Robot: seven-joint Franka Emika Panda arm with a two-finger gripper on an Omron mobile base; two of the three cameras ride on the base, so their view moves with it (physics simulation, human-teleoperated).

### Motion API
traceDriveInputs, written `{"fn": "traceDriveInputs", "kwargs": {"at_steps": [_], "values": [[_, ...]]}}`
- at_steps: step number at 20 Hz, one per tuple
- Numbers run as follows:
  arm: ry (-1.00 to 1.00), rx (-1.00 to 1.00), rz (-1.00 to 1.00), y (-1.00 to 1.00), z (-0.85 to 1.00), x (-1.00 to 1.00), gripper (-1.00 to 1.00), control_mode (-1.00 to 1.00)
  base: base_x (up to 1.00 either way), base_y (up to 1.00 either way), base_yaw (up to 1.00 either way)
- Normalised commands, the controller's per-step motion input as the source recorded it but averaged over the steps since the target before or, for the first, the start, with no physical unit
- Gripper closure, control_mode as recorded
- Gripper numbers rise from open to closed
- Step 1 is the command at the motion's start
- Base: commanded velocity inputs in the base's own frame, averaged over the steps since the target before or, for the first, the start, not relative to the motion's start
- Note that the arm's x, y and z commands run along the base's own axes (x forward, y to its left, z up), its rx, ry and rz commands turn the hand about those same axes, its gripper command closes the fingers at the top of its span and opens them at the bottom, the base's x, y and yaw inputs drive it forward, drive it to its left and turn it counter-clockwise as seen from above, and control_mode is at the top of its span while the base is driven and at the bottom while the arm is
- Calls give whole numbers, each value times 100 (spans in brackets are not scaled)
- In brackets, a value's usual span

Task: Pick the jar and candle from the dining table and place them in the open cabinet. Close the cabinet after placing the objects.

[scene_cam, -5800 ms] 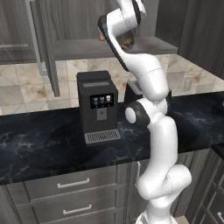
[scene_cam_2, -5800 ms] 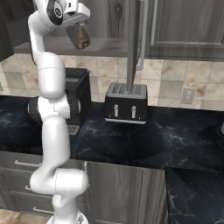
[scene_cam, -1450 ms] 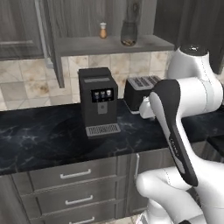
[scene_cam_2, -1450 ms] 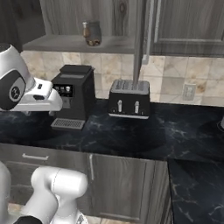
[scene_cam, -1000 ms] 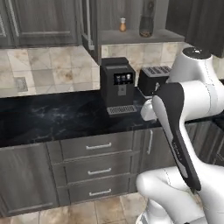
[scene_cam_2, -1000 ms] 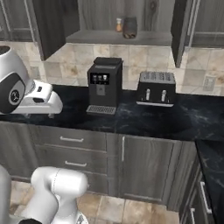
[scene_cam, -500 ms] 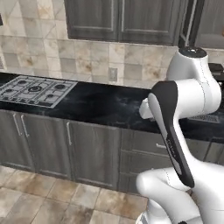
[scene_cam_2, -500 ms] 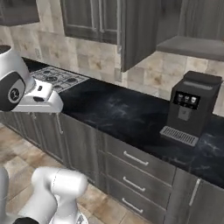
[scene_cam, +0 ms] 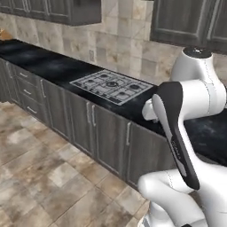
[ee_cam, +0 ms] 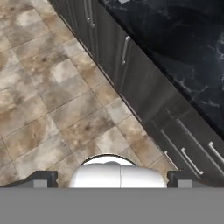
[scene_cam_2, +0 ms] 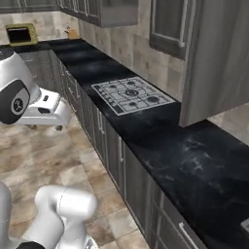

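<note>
Our fingers stand spread wide with nothing between them, hanging over the kitchen floor.

In the hand view we see our two small dark finger tips point(ee_cam: 43, 178) far apart at either side, the gripper point(ee_cam: 111, 179) holding nothing and aimed down at the mottled beige-brown stone floor tiles point(ee_cam: 48, 100). Just beyond runs a row of dark grey wood-grain base cabinets with slim silver bar handles point(ee_cam: 127, 61), and over them the long black marble counter with faint white veins point(ee_cam: 183, 52). From the base views we see a silver-grey gas hob with dark burners point(scene_cam: 111, 85) set into that counter, a beige tiled backsplash point(scene_cam: 119, 44) behind it, and dark grey wood-grain upper wall cabinets point(scene_cam_2: 214, 53) above. We cannot make out the jar, the candle or the dining table.
</note>
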Motion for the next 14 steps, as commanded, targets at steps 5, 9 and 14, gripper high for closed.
{"fn": "traceDriveInputs", "kwargs": {"at_steps": [5,9,14], "values": [[0,0,0,0,0,0,-100,100,48,14,71],[0,0,0,0,0,0,-100,100,31,11,70],[0,0,0,0,0,0,-100,100,33,61,62]]}}
